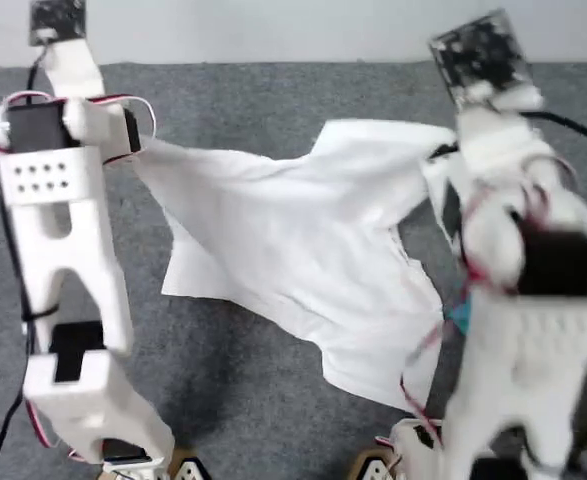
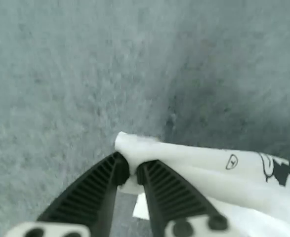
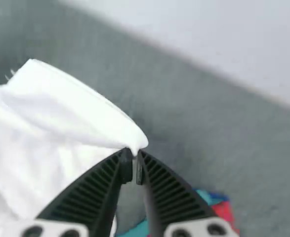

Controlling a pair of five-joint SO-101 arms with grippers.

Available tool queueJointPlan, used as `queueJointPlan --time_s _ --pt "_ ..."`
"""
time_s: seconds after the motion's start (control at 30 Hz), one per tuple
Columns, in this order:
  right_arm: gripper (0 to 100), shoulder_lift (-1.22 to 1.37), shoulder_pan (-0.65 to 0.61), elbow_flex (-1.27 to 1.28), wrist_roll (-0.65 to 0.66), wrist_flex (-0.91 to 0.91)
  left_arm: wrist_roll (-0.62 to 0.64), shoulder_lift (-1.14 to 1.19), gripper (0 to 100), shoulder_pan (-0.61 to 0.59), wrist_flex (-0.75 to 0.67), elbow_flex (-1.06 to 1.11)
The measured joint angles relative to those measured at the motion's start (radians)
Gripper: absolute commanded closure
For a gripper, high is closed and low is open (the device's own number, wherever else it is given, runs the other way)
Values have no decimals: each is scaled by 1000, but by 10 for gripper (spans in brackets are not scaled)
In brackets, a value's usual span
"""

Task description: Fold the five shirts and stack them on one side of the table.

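A white shirt (image 1: 293, 250) hangs spread between my two arms above the grey table. My left gripper (image 2: 132, 170) is shut on one corner of the white shirt (image 2: 204, 168), which shows a small dark print; in the high view this pinch is at the upper left (image 1: 138, 145). My right gripper (image 3: 133, 163) is shut on another edge of the white shirt (image 3: 61, 128), at the upper right in the high view (image 1: 443, 165). The cloth's lower part drapes onto the table.
The grey felt table (image 1: 253, 100) lies under everything. A bit of teal and red cloth (image 3: 216, 207) lies beside the right arm, seen as a teal patch (image 1: 458, 318) in the high view. A pale wall (image 3: 224, 34) runs along the far table edge.
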Motion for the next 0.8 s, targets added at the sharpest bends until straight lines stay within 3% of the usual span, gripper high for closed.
queueJointPlan --time_s 0.3,0.6,0.8 --pt "987 -368 -2 -135 -2 -26 0 -440 987 103 0 -3" --pt "987 -399 118 -470 -38 5 0 -891 987 130 2 -23" --pt "987 -400 157 -548 -40 5 0 -1025 987 129 2 -44"
